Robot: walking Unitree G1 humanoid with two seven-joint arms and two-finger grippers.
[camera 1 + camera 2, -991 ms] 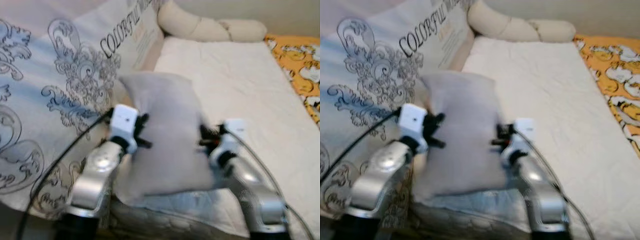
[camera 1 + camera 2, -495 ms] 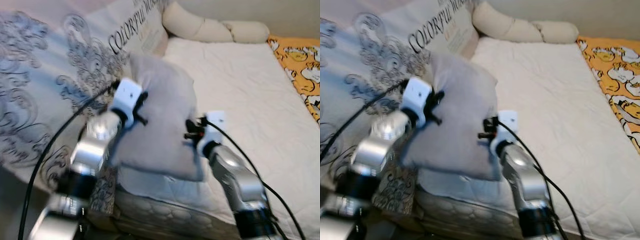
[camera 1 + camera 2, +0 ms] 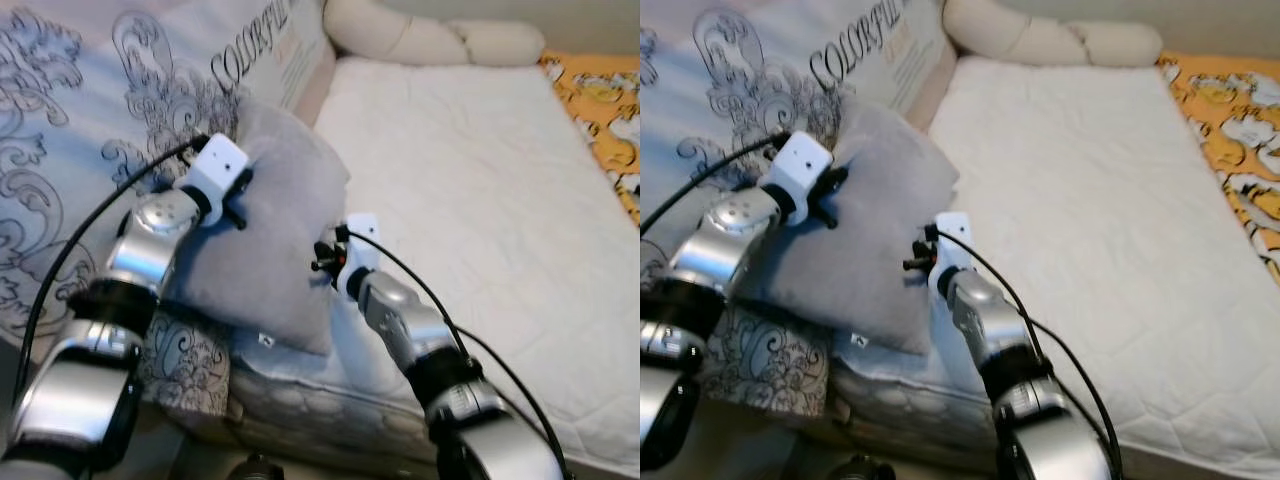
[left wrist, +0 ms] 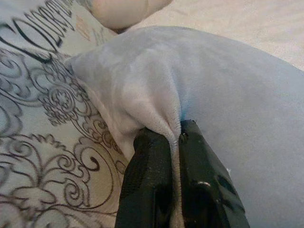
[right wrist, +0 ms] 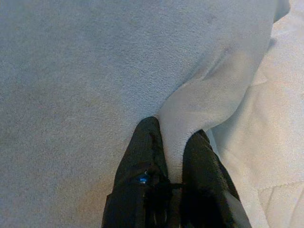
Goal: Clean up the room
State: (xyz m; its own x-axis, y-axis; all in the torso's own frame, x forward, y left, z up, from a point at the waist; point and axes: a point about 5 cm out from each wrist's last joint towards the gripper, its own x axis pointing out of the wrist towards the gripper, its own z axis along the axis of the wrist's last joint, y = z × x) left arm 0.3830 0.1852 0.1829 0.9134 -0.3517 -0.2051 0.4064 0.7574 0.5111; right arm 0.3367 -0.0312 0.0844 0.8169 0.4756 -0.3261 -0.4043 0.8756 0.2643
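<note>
The left gripper has its two black fingers pinched tight on a fold at one edge of a grey pillow. The right gripper is likewise clamped on a fold at the pillow's opposite edge. The pillow hangs tilted between both silver arms, over the near corner of a white mattress. Beside the pillow, on its left, lies a pale blue quilt with dark scroll patterns and lettering. Beyond the pillow, at the mattress's far end, rests a cream bolster
</note>
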